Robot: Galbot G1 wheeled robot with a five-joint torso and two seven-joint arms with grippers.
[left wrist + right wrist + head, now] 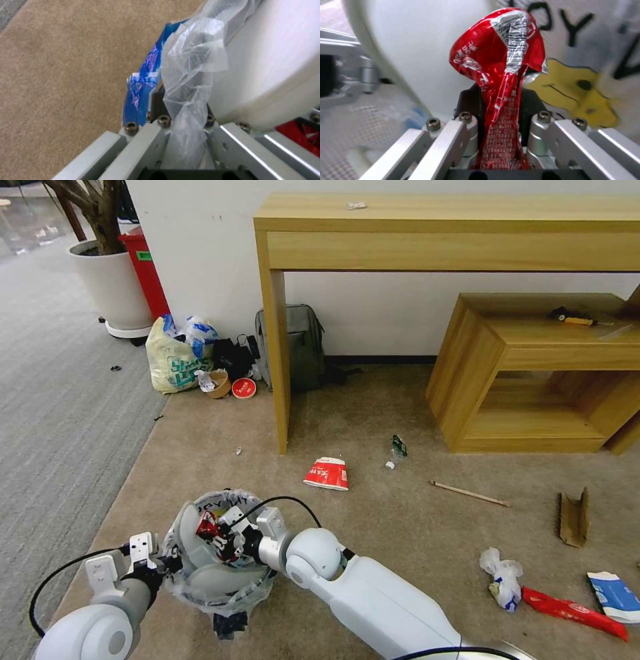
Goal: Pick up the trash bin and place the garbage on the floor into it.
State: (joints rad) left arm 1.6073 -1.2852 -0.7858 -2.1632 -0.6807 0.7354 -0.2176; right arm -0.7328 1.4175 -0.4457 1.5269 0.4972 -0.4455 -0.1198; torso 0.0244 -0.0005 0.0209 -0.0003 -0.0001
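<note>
One crushed red can (500,65) is being held over the trash bin (220,587) by the right gripper (223,537), jaws starting to open.
Two white slippers (200,560) are already lying inside; the bin's rim and liner are being pinched by the left gripper (167,565), arm bent low, right arm reaching across. Still being left on the beige carpet (373,527): red-white cup (327,473), small bottle (397,450), wooden stick (470,493), cardboard scrap (573,517), crumpled paper (503,577), red wrapper (573,612), blue-white cup (615,597).
</note>
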